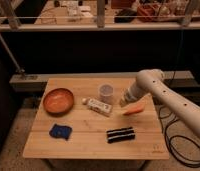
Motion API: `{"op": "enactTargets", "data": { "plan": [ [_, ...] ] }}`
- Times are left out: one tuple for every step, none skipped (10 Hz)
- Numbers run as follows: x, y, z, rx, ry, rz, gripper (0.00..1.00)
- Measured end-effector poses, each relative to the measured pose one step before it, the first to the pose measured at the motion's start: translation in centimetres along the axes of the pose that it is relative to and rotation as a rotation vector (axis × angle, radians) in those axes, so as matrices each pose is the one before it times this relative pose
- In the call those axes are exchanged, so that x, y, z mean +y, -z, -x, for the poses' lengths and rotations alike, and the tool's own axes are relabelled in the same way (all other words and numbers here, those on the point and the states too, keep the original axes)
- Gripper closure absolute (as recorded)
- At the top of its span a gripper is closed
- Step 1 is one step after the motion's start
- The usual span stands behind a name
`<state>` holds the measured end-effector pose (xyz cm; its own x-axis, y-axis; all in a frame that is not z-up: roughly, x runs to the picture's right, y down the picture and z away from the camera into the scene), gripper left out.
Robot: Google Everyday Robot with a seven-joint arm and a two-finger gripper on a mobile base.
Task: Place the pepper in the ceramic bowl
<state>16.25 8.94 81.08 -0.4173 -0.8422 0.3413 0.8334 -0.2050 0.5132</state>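
Note:
The pepper (133,110) is a small orange piece lying on the right part of the wooden table (93,142). The ceramic bowl (58,101) is orange-brown and sits at the table's left, empty. My gripper (124,102) is at the end of the white arm (158,90) that reaches in from the right. It hangs low just left of and above the pepper, close to it. It does not touch the pepper.
A white cup (106,92) stands just left of the gripper. A white tube (98,105) lies in front of the cup. A blue sponge (60,131) is at front left and a black object (120,134) at front centre. A railing runs behind the table.

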Motion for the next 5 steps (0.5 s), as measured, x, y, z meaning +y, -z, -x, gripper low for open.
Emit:
{"op": "enactTargets", "data": {
  "plan": [
    [0.561, 0.081, 0.321, 0.00526, -0.06972, -0.01237, 0.67],
    [1.173, 0.438, 0.417, 0.00746, -0.13593, -0.01312, 0.55],
    [1.089, 0.367, 0.271, 0.00340, -0.11874, -0.00494, 0.46],
    [1.225, 0.405, 0.169, 0.00507, -0.12722, 0.00455, 0.35],
    [1.049, 0.269, 0.040, 0.00432, -0.11139, 0.01404, 0.26]
  ]
}}
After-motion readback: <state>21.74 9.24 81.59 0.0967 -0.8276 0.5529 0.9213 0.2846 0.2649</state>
